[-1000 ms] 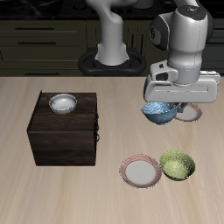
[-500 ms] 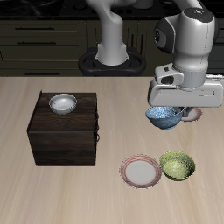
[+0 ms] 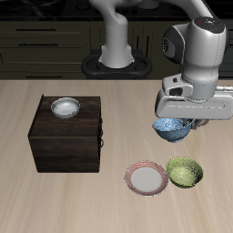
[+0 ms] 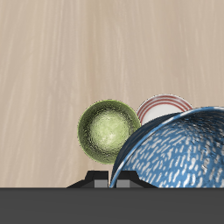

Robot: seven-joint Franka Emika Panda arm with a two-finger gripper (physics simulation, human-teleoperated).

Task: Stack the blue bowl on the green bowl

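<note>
Since the earlier frames the claw [image 3: 175, 116] is travelling with its load toward the bench's front edge and sinking a little, so the blue bowl [image 3: 171, 129] now hangs nearer the green bowl [image 3: 185, 171] than it did a second ago. The arm's head is shifting sideways in the same stretch, bringing the load more nearly in line with its target.

The claw is closed on the blue bowl's rim, carrying it clear of the bench [image 3: 55, 196]; the fingers themselves show below the wrist housing in the exterior view. In the wrist view the blue bowl [image 4: 179, 149] is filling the near field, with the green bowl [image 4: 108, 131] sitting open and empty just beyond its edge.

Reading: transport phase is well along, not yet aligned. The blue bowl is hanging farther back than the green bowl and above it, still apart, nothing touching. Judged from this, the carry needs to go on toward the front edge before any lowering.

Outward from the load: a pink-rimmed plate [image 3: 146, 177] is lying just beside the green bowl, and a second plate is partly hidden behind the arm. Well apart stands a dark cabinet [image 3: 65, 136] with a white-grey bowl [image 3: 64, 107] on top; neither looks shifted against the earlier frames.

Risk, as a guess: releasing off-centre could tip the blue bowl onto the neighbouring plate.
</note>
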